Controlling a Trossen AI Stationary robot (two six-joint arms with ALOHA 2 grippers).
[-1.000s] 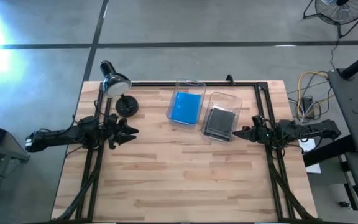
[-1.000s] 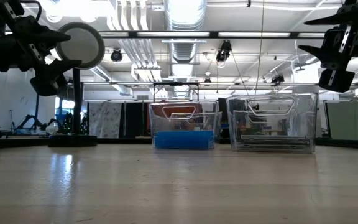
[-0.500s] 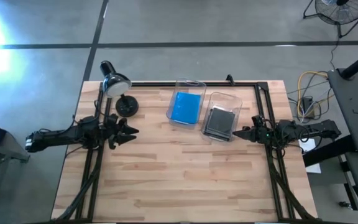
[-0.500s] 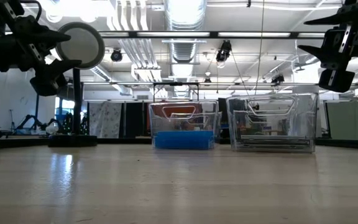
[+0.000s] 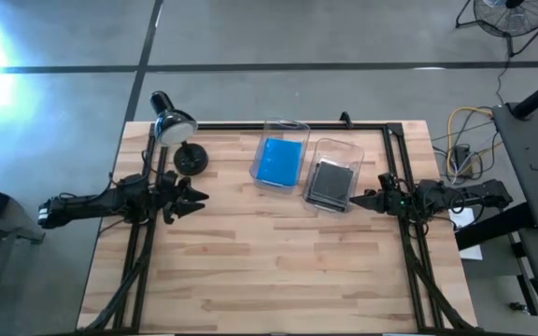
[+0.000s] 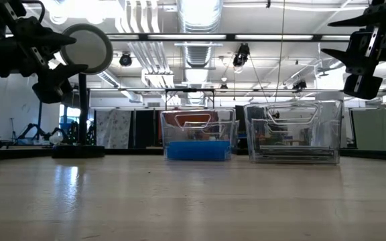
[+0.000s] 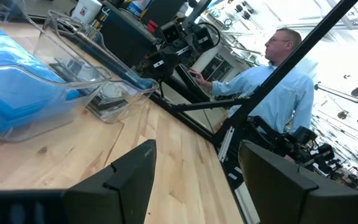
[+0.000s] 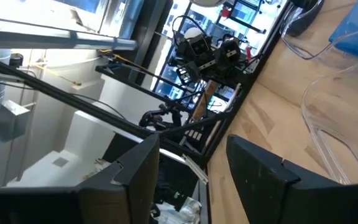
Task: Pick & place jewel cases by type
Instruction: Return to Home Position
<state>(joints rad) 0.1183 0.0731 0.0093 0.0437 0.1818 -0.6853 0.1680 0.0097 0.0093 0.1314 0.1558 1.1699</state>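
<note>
Left bin (image 5: 286, 123): blue cases (image 5: 279, 161); right bin (image 5: 337, 142): grey cases (image 5: 330, 183)

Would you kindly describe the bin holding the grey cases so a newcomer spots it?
At the far edge of the wooden table sit two clear bins. The left bin holds blue cases; yours, the right bin beside the right gripper, holds dark grey cases.

- A wooden table (image 5: 269, 266) is shown.
- A desk lamp (image 5: 191, 160) is set at its far left.
- A left clear bin (image 5: 286, 122) and a right clear bin (image 5: 336, 143) are placed side by side at far centre.
</note>
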